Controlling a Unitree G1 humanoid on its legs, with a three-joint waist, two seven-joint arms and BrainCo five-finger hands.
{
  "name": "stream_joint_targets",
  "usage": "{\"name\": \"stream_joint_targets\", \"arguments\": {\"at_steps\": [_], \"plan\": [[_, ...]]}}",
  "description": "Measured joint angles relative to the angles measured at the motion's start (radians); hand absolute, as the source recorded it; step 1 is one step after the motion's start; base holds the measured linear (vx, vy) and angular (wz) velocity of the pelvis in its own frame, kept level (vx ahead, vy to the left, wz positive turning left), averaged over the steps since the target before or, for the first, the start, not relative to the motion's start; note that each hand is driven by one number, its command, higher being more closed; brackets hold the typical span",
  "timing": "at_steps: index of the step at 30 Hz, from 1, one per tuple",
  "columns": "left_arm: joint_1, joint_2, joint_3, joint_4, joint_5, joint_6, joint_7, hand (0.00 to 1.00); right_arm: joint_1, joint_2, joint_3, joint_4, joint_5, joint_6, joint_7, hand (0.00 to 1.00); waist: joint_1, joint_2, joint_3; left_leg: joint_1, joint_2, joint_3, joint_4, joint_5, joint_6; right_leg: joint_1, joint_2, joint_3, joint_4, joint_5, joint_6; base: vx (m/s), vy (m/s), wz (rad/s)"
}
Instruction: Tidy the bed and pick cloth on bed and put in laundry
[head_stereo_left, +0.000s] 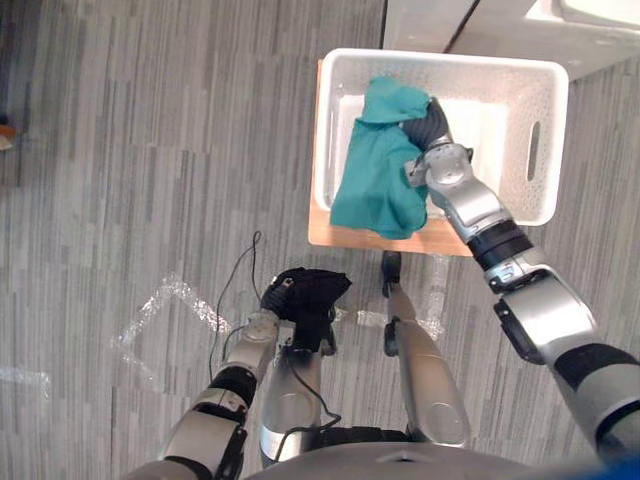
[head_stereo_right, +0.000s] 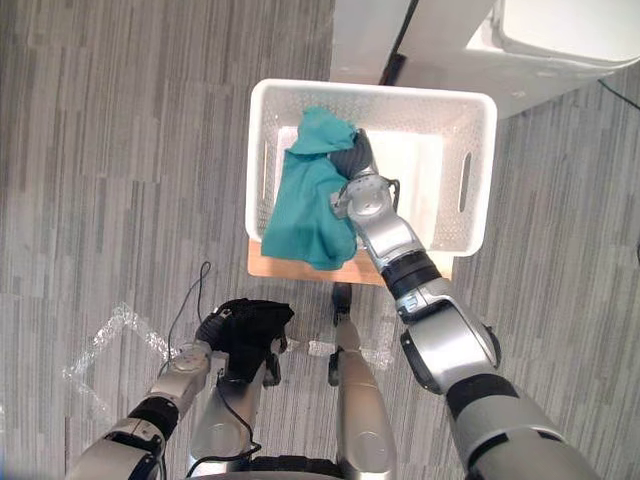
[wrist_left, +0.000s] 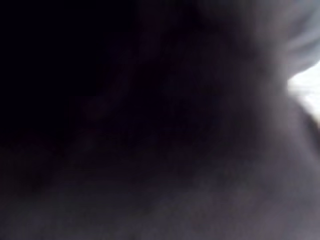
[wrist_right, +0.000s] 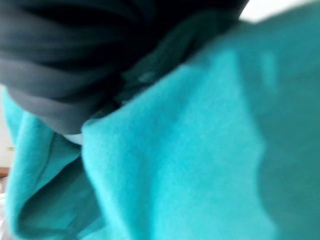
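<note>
A teal cloth (head_stereo_left: 375, 170) lies bunched over the near-left wall of a white laundry basket (head_stereo_left: 545, 70), part inside and part hanging down outside. My right hand (head_stereo_left: 432, 125) reaches into the basket from the right, its dark cover pressed against the top of the cloth. Up close in the right wrist view, the teal cloth (wrist_right: 200, 150) sits against the dark cover (wrist_right: 60, 65). My left hand (head_stereo_left: 310, 295) hangs low by my legs, well short of the basket, with a black cloth in its closed fingers.
The basket stands on a wooden board (head_stereo_left: 340, 237) on the grey plank floor. White furniture (head_stereo_left: 480, 25) rises just behind the basket. Clear tape marks (head_stereo_left: 170, 300) lie on the floor at the lower left.
</note>
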Motion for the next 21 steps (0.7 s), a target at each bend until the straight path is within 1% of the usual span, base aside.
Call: {"name": "stream_joint_targets", "arguments": {"at_steps": [2,4,6,8,9,10,11,12,14,15,16,17,18,19,20,21], "plan": [[-0.004,-0.001,0.001,-0.015,-0.013,-0.003,0.006,1.00,0.001,-0.002,-0.015,0.027,0.007,-0.007,-0.001,0.00,0.001,0.000,0.000,0.000,0.002,0.000,0.004,0.000,0.001,0.001,0.001,0.009,0.000,0.012,0.006,-0.05,0.033,-0.05],[-0.014,-0.001,0.003,-0.019,-0.017,-0.008,0.005,1.00,0.001,-0.005,-0.029,0.035,0.008,-0.029,-0.003,0.00,0.002,0.000,0.000,0.000,0.003,0.001,0.012,-0.003,0.005,0.003,0.001,0.027,0.000,0.024,0.004,-0.05,0.037,-0.03],[-0.015,-0.001,0.011,-0.034,-0.016,-0.008,-0.001,1.00,0.001,-0.010,-0.030,0.039,0.004,-0.054,-0.003,0.00,0.003,0.000,0.000,0.004,0.006,0.000,0.029,-0.012,0.009,0.016,0.001,0.028,0.000,0.024,0.004,-0.05,0.008,0.01],[-0.014,-0.002,0.017,-0.052,-0.014,-0.010,-0.002,1.00,0.002,-0.019,-0.031,0.039,-0.003,-0.070,-0.002,0.00,0.009,0.000,0.000,0.004,0.009,0.002,0.043,-0.021,0.008,0.024,0.003,0.033,0.000,0.023,0.002,-0.04,-0.006,-0.01],[-0.014,-0.002,0.020,-0.053,-0.013,-0.012,-0.002,1.00,0.004,-0.022,-0.030,0.037,-0.003,-0.072,-0.002,0.00,0.009,-0.001,0.001,0.007,0.010,0.002,0.050,-0.023,0.007,0.030,0.003,0.036,-0.001,0.019,-0.002,0.00,0.000,0.00],[-0.011,-0.001,0.027,-0.056,-0.012,-0.012,-0.003,1.00,0.013,-0.029,-0.032,0.035,-0.004,-0.074,-0.001,0.00,0.010,-0.007,0.004,0.021,0.009,0.004,0.056,-0.027,0.004,0.048,0.003,0.039,-0.001,0.005,-0.017,0.00,-0.034,-0.01],[-0.005,-0.001,0.039,-0.059,-0.011,-0.012,-0.003,1.00,0.029,-0.031,-0.037,0.022,-0.005,-0.074,-0.002,0.00,0.010,-0.015,0.008,0.038,0.009,0.008,0.062,-0.029,0.002,0.068,0.001,0.042,-0.001,-0.012,-0.017,0.01,-0.048,-0.02],[0.025,0.004,0.054,-0.087,-0.011,-0.011,-0.002,1.00,0.070,-0.032,-0.049,-0.023,-0.005,-0.076,-0.001,0.00,0.012,-0.029,0.006,0.061,0.014,0.017,0.076,-0.044,-0.002,0.098,0.000,0.051,-0.001,-0.047,-0.025,0.02,-0.036,-0.06],[0.049,0.006,0.060,-0.099,-0.011,-0.012,-0.002,1.00,0.112,-0.032,-0.059,-0.061,-0.007,-0.077,-0.002,0.00,0.012,-0.036,0.003,0.081,0.028,0.022,0.094,-0.057,-0.007,0.123,0.011,0.051,-0.001,-0.051,-0.026,0.02,-0.038,-0.16],[0.069,0.013,0.060,-0.106,-0.009,-0.009,-0.004,1.00,0.145,-0.032,-0.059,-0.085,-0.015,-0.076,-0.001,0.00,0.012,-0.052,-0.006,0.094,0.036,0.028,0.100,-0.066,-0.014,0.135,0.018,0.052,-0.001,-0.057,-0.029,0.04,-0.047,-0.26],[0.093,0.021,0.061,-0.122,0.008,-0.002,-0.008,1.00,0.185,-0.032,-0.061,-0.112,-0.039,-0.076,-0.001,0.00,0.011,-0.070,-0.017,0.108,0.043,0.032,0.103,-0.073,-0.018,0.147,0.025,0.055,-0.001,-0.070,-0.021,0.05,-0.040,-0.22],[0.103,0.023,0.061,-0.125,0.018,-0.001,-0.016,1.00,0.210,-0.032,-0.065,-0.123,-0.045,-0.075,0.000,0.00,0.008,-0.081,-0.026,0.114,0.046,0.032,0.105,-0.076,-0.020,0.153,0.028,0.054,-0.001,-0.073,-0.023,0.07,-0.029,-0.12],[0.125,0.025,0.061,-0.127,0.025,0.001,-0.027,1.00,0.261,-0.032,-0.069,-0.140,-0.057,-0.070,0.002,0.00,0.007,-0.105,-0.047,0.129,0.053,0.037,0.103,-0.080,-0.024,0.167,0.034,0.054,-0.001,-0.077,-0.025,0.08,-0.019,-0.06],[0.136,0.025,0.061,-0.127,0.026,0.002,-0.031,1.00,0.284,-0.031,-0.069,-0.145,-0.070,-0.069,0.003,0.00,0.006,-0.116,-0.055,0.141,0.057,0.042,0.103,-0.084,-0.025,0.176,0.037,0.055,-0.001,-0.078,-0.027,0.11,-0.012,-0.11],[0.160,0.023,0.060,-0.127,0.028,0.007,-0.041,1.00,0.333,-0.031,-0.069,-0.168,-0.085,-0.060,0.006,0.00,0.007,-0.133,-0.071,0.165,0.065,0.045,0.103,-0.093,-0.028,0.198,0.045,0.057,-0.001,-0.082,-0.032,0.11,0.004,-0.15],[0.189,0.017,0.060,-0.126,0.041,0.020,-0.044,1.00,0.379,-0.031,-0.069,-0.194,-0.107,-0.048,0.014,0.00,0.005,-0.147,-0.100,0.183,0.070,0.051,0.100,-0.101,-0.030,0.213,0.050,0.062,-0.001,-0.086,-0.035,0.12,0.014,-0.16]]}}
